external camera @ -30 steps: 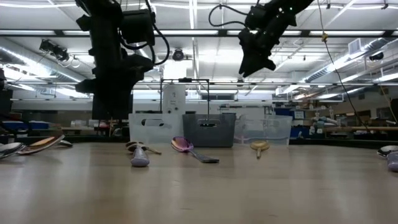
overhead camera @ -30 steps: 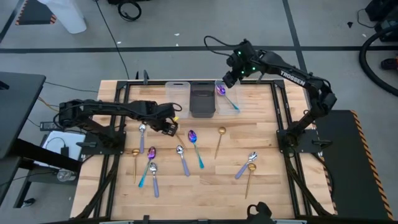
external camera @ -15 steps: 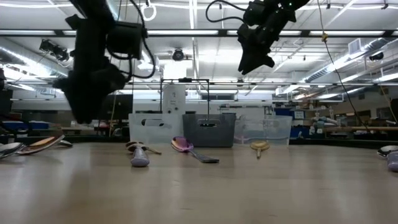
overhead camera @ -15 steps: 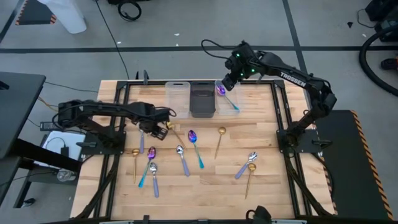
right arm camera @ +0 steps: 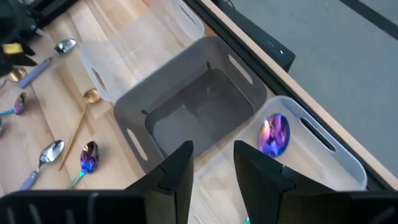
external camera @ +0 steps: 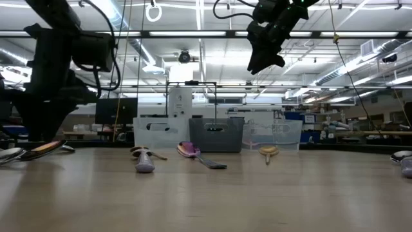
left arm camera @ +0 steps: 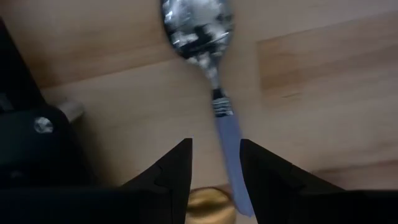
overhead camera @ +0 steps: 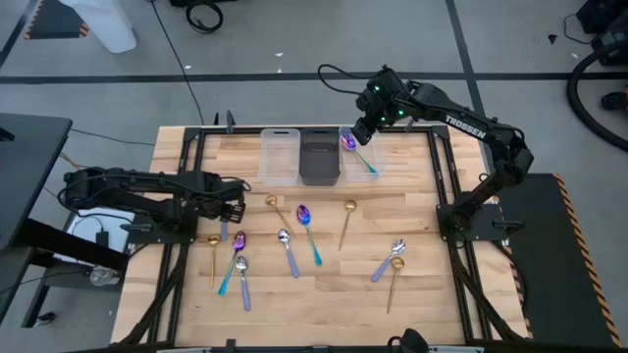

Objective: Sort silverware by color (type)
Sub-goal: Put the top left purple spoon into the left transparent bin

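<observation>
Small spoons lie flat across the wooden table [overhead camera: 432,314]: gold ones, silver ones with lavender handles, and purple ones with teal handles. My left gripper [overhead camera: 230,209] hangs open, pointing down, over a silver spoon [left arm camera: 198,28] near the left edge. The spoon's lavender handle [left arm camera: 229,140] runs between the fingertips, close to one finger. My right gripper [overhead camera: 361,127] stands open and high over the bins at the far edge, holding nothing. Below it a purple spoon [right arm camera: 273,134] lies in the right clear bin [overhead camera: 359,155].
A clear bin [overhead camera: 280,155], a dark bin [overhead camera: 319,159] and the second clear bin stand side by side at the far edge. A gold spoon [overhead camera: 213,257] and a purple spoon [overhead camera: 235,250] lie just nearer than my left gripper. Black frame rails run along both table sides.
My left gripper has gone toward the table's left edge and down, rolling about its own axis, from beside the gold spoon near the bins to above the silver spoon. No spoon has moved.
</observation>
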Controlling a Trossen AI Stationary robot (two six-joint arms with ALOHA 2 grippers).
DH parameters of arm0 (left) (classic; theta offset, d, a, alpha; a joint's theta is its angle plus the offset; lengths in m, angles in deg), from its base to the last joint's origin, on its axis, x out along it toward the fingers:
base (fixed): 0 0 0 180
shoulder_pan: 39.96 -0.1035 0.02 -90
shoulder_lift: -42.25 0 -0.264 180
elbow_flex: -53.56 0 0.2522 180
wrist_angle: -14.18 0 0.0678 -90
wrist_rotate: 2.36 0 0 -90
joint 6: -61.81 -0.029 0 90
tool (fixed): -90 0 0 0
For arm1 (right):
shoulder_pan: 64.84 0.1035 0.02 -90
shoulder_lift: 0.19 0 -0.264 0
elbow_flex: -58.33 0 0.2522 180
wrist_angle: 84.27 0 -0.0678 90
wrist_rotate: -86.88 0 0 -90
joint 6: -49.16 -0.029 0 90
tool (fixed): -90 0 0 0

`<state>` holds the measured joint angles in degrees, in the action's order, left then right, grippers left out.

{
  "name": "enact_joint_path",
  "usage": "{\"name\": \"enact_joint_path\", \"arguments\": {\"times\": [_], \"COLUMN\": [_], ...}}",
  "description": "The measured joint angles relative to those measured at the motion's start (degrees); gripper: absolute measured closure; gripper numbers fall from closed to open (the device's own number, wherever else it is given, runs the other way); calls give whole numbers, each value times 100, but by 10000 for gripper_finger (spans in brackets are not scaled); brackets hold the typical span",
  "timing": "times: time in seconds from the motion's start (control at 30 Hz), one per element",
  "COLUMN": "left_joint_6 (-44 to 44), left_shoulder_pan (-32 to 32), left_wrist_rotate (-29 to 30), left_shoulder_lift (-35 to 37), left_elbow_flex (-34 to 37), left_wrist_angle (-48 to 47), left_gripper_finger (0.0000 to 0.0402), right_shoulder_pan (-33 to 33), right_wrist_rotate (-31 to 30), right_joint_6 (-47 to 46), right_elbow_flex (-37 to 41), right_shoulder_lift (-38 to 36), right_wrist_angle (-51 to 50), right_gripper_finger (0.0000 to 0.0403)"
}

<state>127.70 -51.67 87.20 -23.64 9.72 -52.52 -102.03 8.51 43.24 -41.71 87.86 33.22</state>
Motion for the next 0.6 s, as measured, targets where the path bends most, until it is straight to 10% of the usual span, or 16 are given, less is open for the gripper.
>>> {"name": "enact_joint_path", "arguments": {"times": [0.4, 0.6], "left_joint_6": [182, -581], "left_shoulder_pan": [13, 171], "left_wrist_rotate": [33, 205], "left_shoulder_lift": [-48, -63], "left_elbow_flex": [598, 660], "left_wrist_angle": [1004, 935], "left_gripper_finger": [264, 332], "right_shoulder_pan": [80, 98], "right_wrist_rotate": [1, -1], "right_joint_6": [-140, -162], "right_elbow_flex": [0, 0], "right_shoulder_lift": [0, 0], "right_wrist_angle": [47, 76], "right_gripper_finger": [278, 278]}}
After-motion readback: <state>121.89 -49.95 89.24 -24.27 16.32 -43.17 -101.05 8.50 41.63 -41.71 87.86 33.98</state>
